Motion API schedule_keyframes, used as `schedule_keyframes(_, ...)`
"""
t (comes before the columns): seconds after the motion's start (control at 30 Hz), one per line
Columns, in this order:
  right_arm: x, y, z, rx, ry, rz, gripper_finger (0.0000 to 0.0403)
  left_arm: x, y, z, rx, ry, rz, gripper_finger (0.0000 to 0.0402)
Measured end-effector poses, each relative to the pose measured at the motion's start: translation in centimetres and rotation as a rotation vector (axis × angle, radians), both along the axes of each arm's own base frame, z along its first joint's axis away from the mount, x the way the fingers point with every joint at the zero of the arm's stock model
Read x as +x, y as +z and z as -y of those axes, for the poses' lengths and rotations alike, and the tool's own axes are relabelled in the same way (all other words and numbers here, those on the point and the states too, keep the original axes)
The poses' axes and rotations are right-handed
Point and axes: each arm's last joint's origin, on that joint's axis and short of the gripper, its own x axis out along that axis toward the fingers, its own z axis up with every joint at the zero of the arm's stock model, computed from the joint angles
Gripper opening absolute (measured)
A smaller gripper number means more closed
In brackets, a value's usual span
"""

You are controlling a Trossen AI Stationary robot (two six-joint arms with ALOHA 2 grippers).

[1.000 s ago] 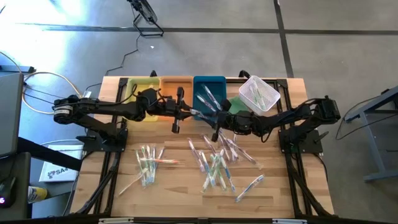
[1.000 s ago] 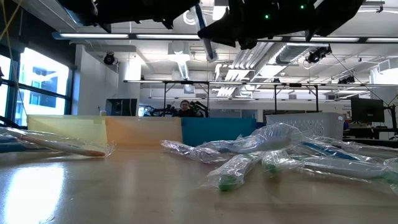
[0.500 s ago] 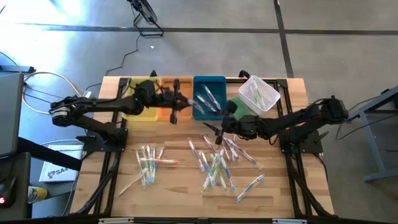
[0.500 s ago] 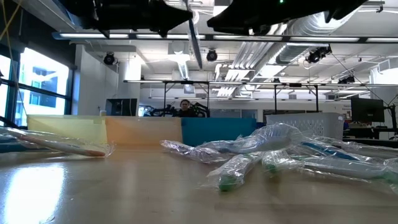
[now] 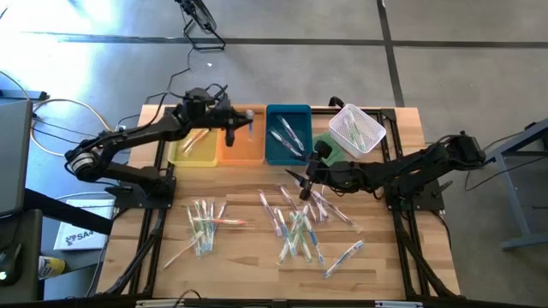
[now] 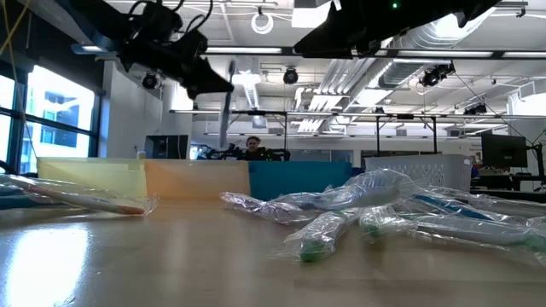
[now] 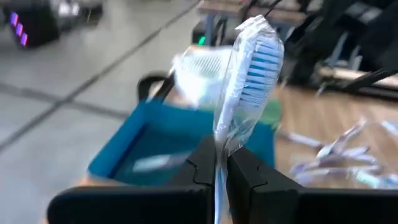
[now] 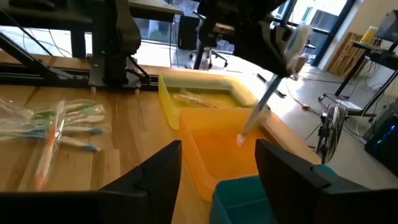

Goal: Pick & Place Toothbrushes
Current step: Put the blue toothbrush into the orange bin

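A: Toothbrushes: left gripper (image 5: 229,130) clenched on one wrapped toothbrush (image 7: 246,93), hanging over the orange tray (image 5: 243,152) at 12 o'clock.

B: Right gripper (image 5: 295,181) spread, empty, above the loose pile (image 5: 298,224).

A: Probably light, stiff; wrapper looks slick. Grip mid-handle, not the film.

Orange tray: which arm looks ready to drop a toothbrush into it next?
The left. Its left gripper is shut on a wrapped toothbrush above the orange tray. The right gripper is open and empty, over the toothbrush pile.
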Motion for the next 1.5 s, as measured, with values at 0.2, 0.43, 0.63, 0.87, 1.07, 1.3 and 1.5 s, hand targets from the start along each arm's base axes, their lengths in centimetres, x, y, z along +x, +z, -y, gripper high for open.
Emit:
schedule_keyframes(0.2,0.0,-0.2,0.0,0.002,-0.001,-0.019,0.0188,-1.7,-1.8,-1.1,-0.102,0.132,-0.168,0.0016)
schedule_keyframes(0.43,0.0,-0.2,0.0,0.003,-0.001,-0.016,0.0183,-2.1,-2.8,-0.8,-0.14,0.183,-0.282,0.0009)
schedule_keyframes(0.63,0.0,-0.2,0.0,0.029,-0.006,-0.006,0.0183,-2.3,-3.2,-0.8,-0.149,0.236,-0.334,0.0024)
schedule_keyframes(0.87,0.0,-0.2,0.0,0.047,-0.007,-0.004,0.0183,-2.5,-3.3,-0.9,-0.133,0.301,-0.364,0.0027)
schedule_keyframes(1.07,0.0,-0.2,0.0,0.047,-0.007,-0.004,0.0183,-2.6,-3.4,-0.9,-0.112,0.311,-0.387,0.003)
schedule_keyframes(1.3,0.0,-0.2,0.0,0.047,-0.007,-0.005,0.0183,-2.7,-3.7,-0.8,-0.124,0.31,-0.412,0.0076)
schedule_keyframes(1.5,0.0,-0.2,0.0,0.047,-0.007,-0.004,0.0183,-2.6,-3.4,-1.1,-0.076,0.376,-0.399,0.0106)
